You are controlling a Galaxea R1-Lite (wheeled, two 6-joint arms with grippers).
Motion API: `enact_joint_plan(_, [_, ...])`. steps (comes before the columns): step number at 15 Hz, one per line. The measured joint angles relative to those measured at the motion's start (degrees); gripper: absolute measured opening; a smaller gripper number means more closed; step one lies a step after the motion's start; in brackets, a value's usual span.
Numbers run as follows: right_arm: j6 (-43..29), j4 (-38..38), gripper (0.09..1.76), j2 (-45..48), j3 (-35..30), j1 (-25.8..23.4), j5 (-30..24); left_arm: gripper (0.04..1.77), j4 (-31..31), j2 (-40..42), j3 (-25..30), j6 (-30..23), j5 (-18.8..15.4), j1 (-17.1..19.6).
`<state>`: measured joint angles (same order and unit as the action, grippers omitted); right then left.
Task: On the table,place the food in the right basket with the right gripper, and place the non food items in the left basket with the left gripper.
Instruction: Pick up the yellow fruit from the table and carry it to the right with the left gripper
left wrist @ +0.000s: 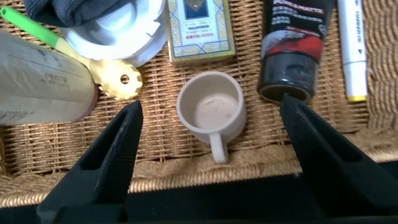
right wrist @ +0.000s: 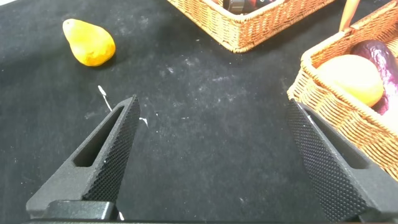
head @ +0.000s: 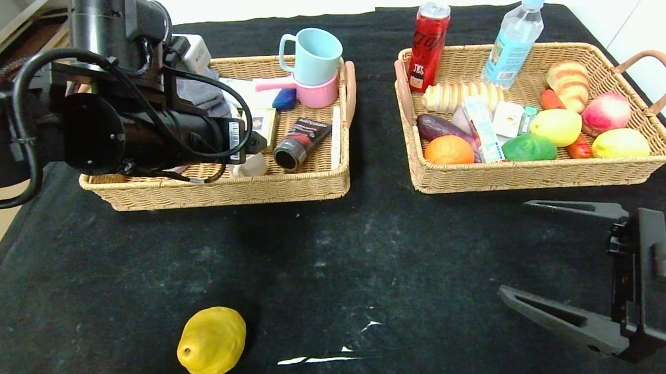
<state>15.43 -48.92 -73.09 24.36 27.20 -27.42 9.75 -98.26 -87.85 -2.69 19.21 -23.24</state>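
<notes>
Black cloth table (head: 336,255), faint white scuffs. Yellow pear (head: 211,341) on it. Tan wicker left basket (head: 225,190): cream cup (left wrist: 210,112), black-red tube (head: 301,142), white marker (head: 336,136), blue mug (head: 314,54) on pink one (head: 319,93).

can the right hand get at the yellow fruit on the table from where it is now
Probably yes. The right hand hangs open low over the table, and only bare black cloth lies between it and the yellow fruit. Both baskets sit farther back, out of the path. It is a long sideways reach, though.
</notes>
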Motion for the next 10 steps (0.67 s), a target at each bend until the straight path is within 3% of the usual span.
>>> enact_joint_plan(4, [0.02, 0.00, 1.71, -0.11, 0.00, 0.04, 0.00, 1.65, 3.94, 3.46, 1.77, -0.57, 2.04, -3.33])
enact_joint_plan(10, [0.07, 0.05, 1.71, -0.16, -0.33, 0.37, -0.02, 1.69, 8.46, 11.15, 11.03, -4.16, 2.91, -8.48])
